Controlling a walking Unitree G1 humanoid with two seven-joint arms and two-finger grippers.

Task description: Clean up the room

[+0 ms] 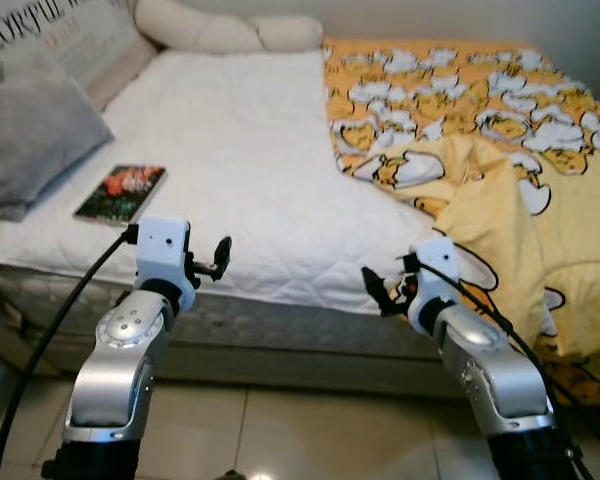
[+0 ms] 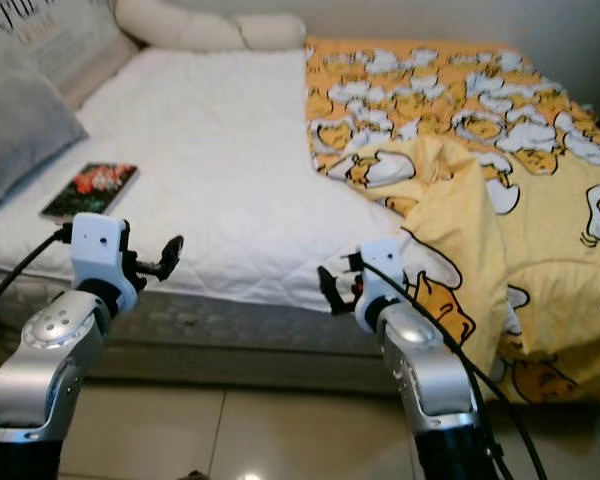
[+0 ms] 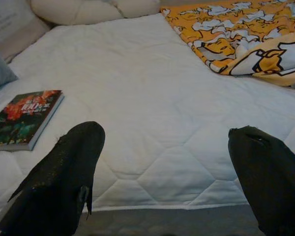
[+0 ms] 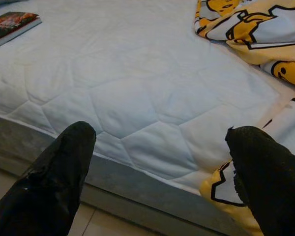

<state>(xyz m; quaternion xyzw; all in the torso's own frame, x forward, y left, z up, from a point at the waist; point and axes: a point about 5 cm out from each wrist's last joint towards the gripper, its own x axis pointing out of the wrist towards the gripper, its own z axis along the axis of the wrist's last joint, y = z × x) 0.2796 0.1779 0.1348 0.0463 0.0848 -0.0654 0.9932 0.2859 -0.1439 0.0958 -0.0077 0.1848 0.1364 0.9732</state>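
A book with a red flowered cover lies on the white mattress near its left front edge, also seen as the book. A yellow blanket with a cartoon pattern is bunched over the bed's right side and hangs down its front. My left gripper is open, held in front of the mattress edge, right of the book. My right gripper is open too, just before the bed's front edge beside the hanging blanket. Neither holds anything.
A grey pillow and a printed cushion lean at the bed's left end. A cream bolster lies along the far side. Pale tiled floor runs in front of the grey bed base.
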